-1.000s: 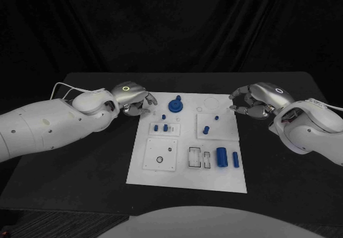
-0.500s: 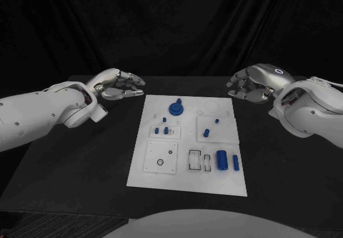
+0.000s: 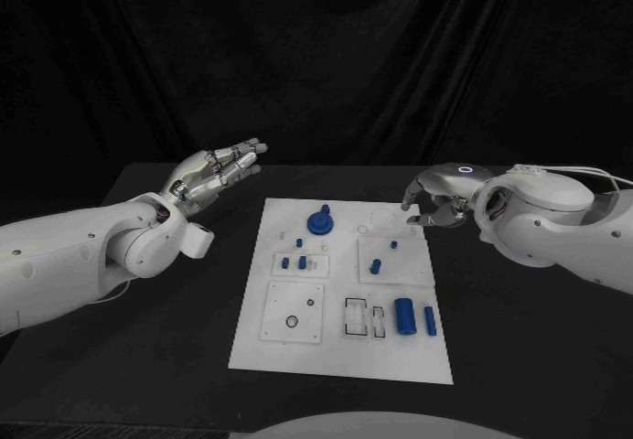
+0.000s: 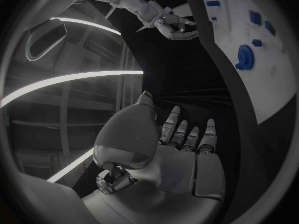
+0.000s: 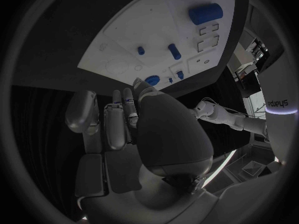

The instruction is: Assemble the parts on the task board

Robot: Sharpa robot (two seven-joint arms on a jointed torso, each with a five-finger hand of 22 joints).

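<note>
Head view: I see one white task board (image 3: 346,352) lying flat in the middle of the black table (image 3: 158,311), with two hands over the far half of the table.
Blue parts, counted: I make out about nine on the board, though the smallest ones are hard to separate.
Round knobbed part: one, the large blue disc (image 3: 319,220) at the far middle of the board.
Cylinders, near right: two lying side by side, a thick one (image 3: 405,315) and a thin one (image 3: 430,318) to its right.
Far left inset plate (image 3: 301,264): holds two short blue pegs (image 3: 302,262) standing close together; one more small blue piece sits just beyond it.
Far right inset plate (image 3: 391,259): holds one slanted blue peg (image 3: 376,267) and a tiny blue piece beyond it.
Near left inset plate (image 3: 293,311): holds two dark rings, one larger and one smaller.
Rectangular outlines: two dark frames (image 3: 368,316) near the middle of the board, left of the cylinders.
Left hand (image 3: 215,169): raised over the far left of the table, well apart from the board, fingers extended and holding nothing.
Right hand (image 3: 436,197): just over the board's far right corner, fingers curled inward; I cannot tell whether anything is in it.
</note>
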